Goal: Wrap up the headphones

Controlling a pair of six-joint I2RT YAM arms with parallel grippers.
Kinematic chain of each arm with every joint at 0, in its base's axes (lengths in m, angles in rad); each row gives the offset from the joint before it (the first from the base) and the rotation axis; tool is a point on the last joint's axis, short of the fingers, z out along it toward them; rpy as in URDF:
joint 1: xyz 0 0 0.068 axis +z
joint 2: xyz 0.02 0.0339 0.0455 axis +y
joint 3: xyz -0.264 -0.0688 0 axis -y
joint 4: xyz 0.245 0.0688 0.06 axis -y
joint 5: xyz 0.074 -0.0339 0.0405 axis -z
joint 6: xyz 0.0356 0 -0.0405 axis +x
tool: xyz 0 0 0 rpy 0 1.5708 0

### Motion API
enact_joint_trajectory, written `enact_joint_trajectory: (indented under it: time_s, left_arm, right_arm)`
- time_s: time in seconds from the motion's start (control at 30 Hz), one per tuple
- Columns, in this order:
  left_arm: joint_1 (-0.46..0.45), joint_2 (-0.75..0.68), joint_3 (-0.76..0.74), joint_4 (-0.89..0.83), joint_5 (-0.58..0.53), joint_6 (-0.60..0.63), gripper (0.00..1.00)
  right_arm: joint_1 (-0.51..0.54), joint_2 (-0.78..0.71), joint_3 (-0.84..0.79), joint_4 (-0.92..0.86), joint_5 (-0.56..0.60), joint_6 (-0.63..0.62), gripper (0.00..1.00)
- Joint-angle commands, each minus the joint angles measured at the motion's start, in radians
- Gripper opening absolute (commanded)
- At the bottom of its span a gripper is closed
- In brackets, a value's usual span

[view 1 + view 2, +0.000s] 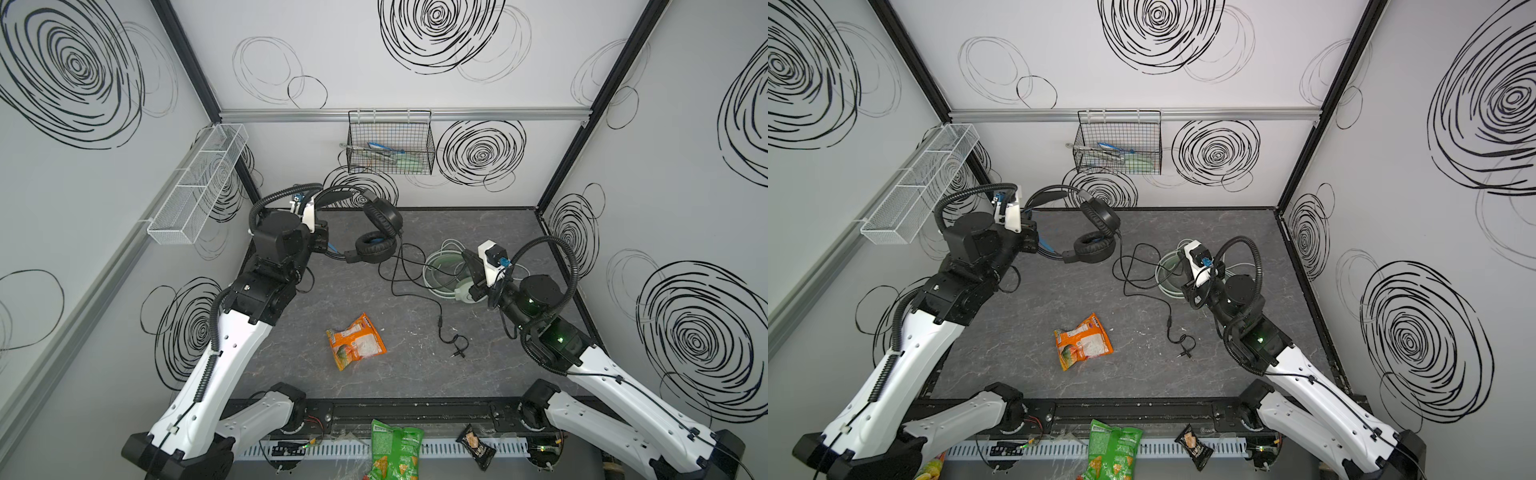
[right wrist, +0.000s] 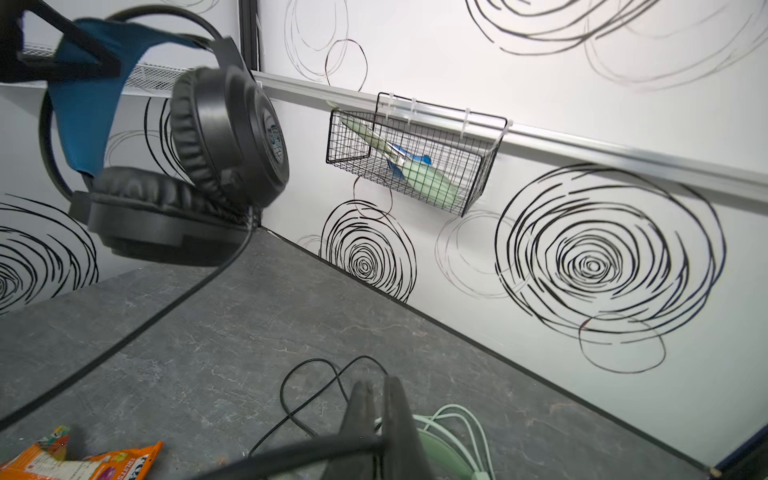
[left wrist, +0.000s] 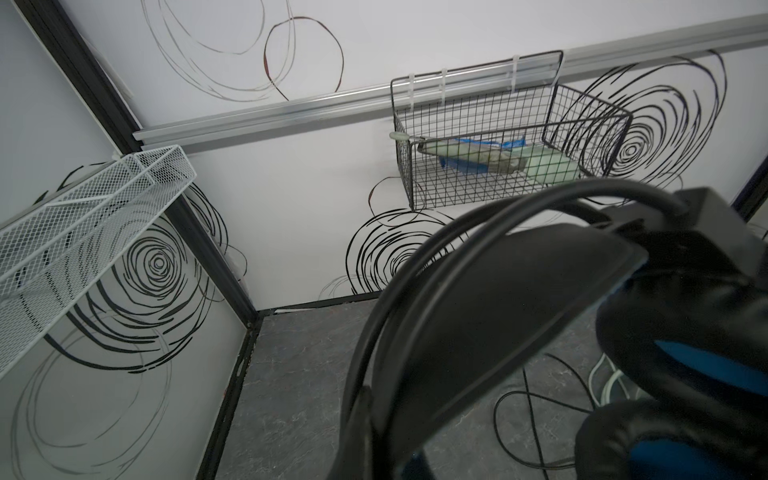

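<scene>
Found the left gripper [image 1: 332, 248] clamped tight on the headband of the black headphones [image 1: 380, 216], holding them up off the counter [image 1: 415, 378] at far left, earcups hanging toward the middle. Traced the thin black cable [image 1: 395, 282] down from an earcup, across the counter in loose loops to its plug at near right. Saw the mint-green headphones [image 1: 462, 296] lying on the counter at right, whitish cable [image 1: 434, 266] coiled just beyond them. Found the right gripper [image 1: 467, 259] high over that coil, jaws pressed together, the dark lead passing right at their tips; could not tell whether pinched or merely touched. Noted an orange snack bag [image 1: 356, 340] lying near the middle, apart from both
</scene>
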Motion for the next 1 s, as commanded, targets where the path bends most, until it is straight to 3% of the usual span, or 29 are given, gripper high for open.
enact_joint_trajectory:
  time_s: [0.0, 0.33, 0.73, 0.97]
  left_arm:
    - [0.003, -0.044, -0.031, 0.119, -0.028, 0.018, 0.0]
    - [-0.078, -0.068, -0.076, 0.009, 0.149, 0.097, 0.0]
    - [-0.27, -0.102, -0.128, -0.113, 0.27, 0.114, 0.0]
    - [-0.301, -0.128, -0.169, -0.133, 0.367, 0.081, 0.0]
  right_arm:
    - [0.085, 0.006, 0.078, -0.087, 0.127, -0.094, 0.0]
    - [0.372, 0.147, 0.257, -0.173, 0.332, -0.299, 0.0]
    - [0.384, 0.27, 0.36, -0.2, 0.315, -0.352, 0.0]
    - [0.38, 0.312, 0.37, -0.186, 0.332, -0.377, 0.0]
